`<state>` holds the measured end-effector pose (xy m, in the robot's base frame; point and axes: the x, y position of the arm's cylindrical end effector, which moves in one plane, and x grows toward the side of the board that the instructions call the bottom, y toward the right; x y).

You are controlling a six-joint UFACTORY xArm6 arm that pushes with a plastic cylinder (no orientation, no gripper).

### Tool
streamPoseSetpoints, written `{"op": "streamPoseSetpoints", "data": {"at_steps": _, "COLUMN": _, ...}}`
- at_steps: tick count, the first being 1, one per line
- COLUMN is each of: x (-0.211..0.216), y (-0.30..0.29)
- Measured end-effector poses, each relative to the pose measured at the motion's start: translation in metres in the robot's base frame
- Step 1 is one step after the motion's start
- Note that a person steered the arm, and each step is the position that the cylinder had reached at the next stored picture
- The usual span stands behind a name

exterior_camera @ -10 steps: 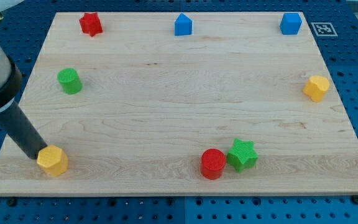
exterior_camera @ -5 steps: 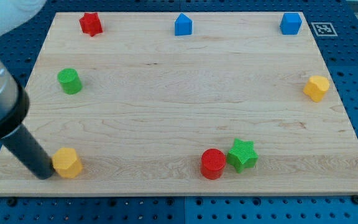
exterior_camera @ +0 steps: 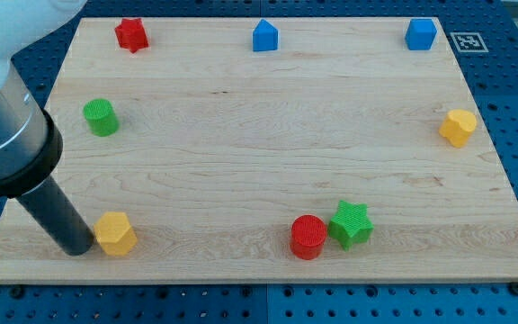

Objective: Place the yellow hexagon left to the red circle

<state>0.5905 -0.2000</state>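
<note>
Upright rod — my tip (exterior_camera: 81, 248) touching yellow hexagon (exterior_camera: 115, 234).

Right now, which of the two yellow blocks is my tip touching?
The yellow hexagon at the view's bottom left: my tip sits against its left side. The other yellow block lies far off at the board's right edge, untouched.

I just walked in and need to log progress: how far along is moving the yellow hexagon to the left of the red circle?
Done: my tip sits against the view's left side of the yellow hexagon, near the board's bottom left. In hand: pushing it toward the view's right. Left: most of the way, since a wide stretch of bare wood still separates it from the red circle, which touches the green star.
</note>
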Motion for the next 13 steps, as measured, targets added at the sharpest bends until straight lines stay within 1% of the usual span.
{"op": "streamPoseSetpoints", "data": {"at_steps": 3, "x": 0.0, "y": 0.006}}
{"op": "streamPoseSetpoints", "data": {"at_steps": 6, "x": 0.0, "y": 0.052}}
{"op": "streamPoseSetpoints", "data": {"at_steps": 10, "x": 0.0, "y": 0.059}}
{"op": "streamPoseSetpoints", "data": {"at_steps": 12, "x": -0.003, "y": 0.087}}
{"op": "streamPoseSetpoints", "data": {"at_steps": 13, "x": -0.003, "y": 0.088}}
